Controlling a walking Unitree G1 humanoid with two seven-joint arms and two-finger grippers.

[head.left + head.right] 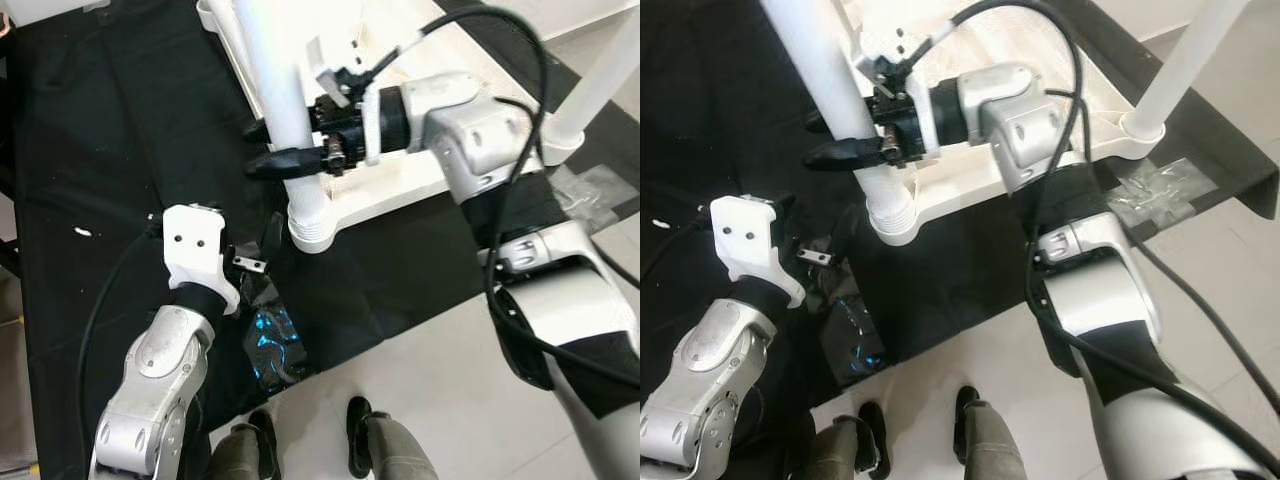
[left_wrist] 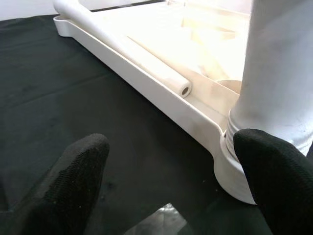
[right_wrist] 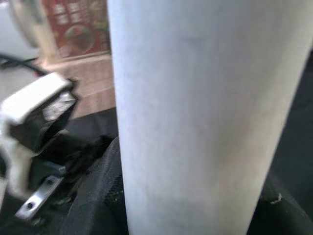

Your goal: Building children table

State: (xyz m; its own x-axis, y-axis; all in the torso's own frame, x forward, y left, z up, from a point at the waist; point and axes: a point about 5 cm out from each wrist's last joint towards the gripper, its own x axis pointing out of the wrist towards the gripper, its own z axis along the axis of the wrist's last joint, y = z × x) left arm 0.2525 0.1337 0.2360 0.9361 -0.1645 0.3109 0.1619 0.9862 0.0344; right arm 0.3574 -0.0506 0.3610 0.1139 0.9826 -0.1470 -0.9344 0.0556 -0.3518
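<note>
Right end effector (image 1: pixel 285 160): closed around the near white leg (image 1: pixel 275 90), probably to steady or twist it in its socket.
Left end effector (image 2: pixel 171 181): fingers spread apart, empty, low over the black sheet (image 1: pixel 90 150) near the socket (image 1: pixel 315 225), seemingly waiting to brace it.
Table (image 1: pixel 400 185): white plastic, glossy, lying upside down on the sheet; another leg (image 1: pixel 600 75) already stood in a corner.
Loose leg (image 2: pixel 132 49): lying along the frame, not yet fitted.
</note>
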